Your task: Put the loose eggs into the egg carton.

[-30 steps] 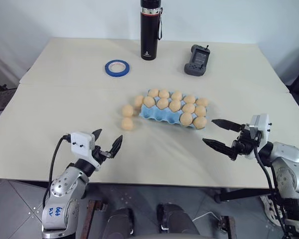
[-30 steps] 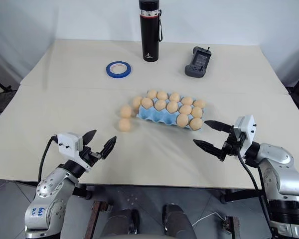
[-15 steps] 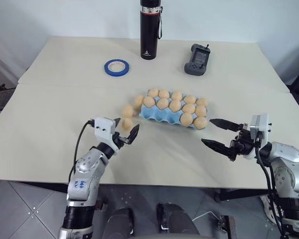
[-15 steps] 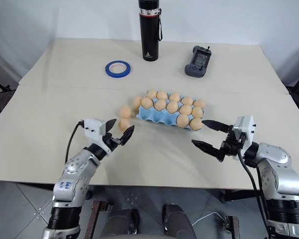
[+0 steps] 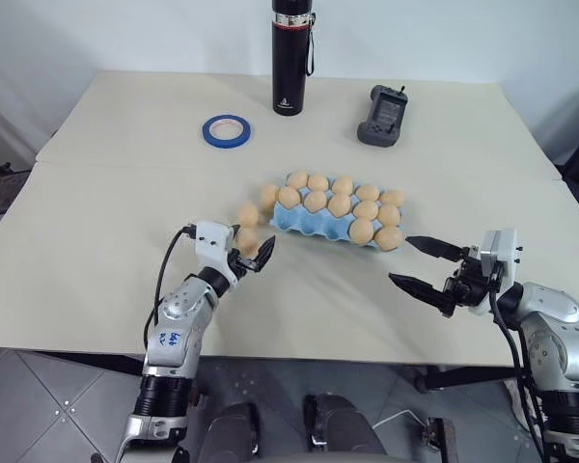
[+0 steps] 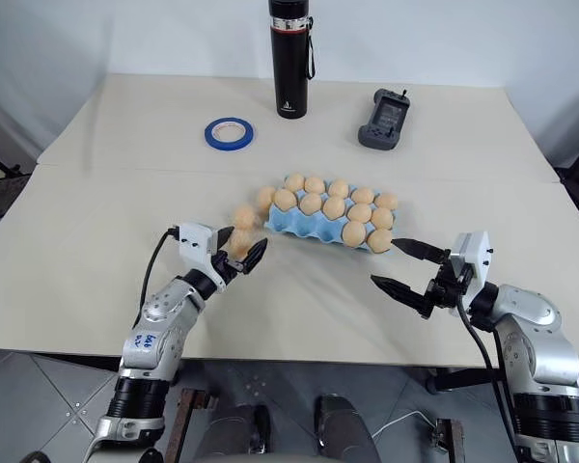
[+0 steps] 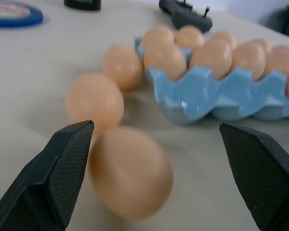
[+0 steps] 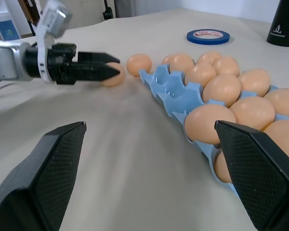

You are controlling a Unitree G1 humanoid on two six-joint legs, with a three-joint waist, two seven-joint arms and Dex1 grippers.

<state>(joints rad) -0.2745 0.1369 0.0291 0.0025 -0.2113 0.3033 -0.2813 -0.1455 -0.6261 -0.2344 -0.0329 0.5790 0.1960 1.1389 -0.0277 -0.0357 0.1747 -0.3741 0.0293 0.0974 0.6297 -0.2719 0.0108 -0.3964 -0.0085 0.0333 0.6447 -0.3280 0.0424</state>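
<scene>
Table [image 5: 96,241], beige, two joined panels. Egg carton [image 5: 314,225], light blue, near table centre, its cups filled with tan eggs in three rows, except some empty cups at the near left corner. Loose eggs, three, at the carton's 9 o'clock end: one [image 5: 268,196] touching the carton's corner, one [image 5: 248,214] just beside it toward 8 o'clock, one [image 7: 130,172] nearest the robot, lying between the open fingers of the left gripper [image 5: 254,253], close beside one finger [image 7: 58,171], not clamped. Left gripper spread wide, holding nothing. Right gripper [image 5: 424,268] at the carton's 4 o'clock, clear of it, fingers wide apart, holding nothing. Black bottle [image 5: 290,58] upright at table's 12 o'clock edge; blue tape roll [image 5: 226,130] at the bottle's 7 o'clock; dark handheld device [image 5: 382,116] at the bottle's 4 o'clock
</scene>
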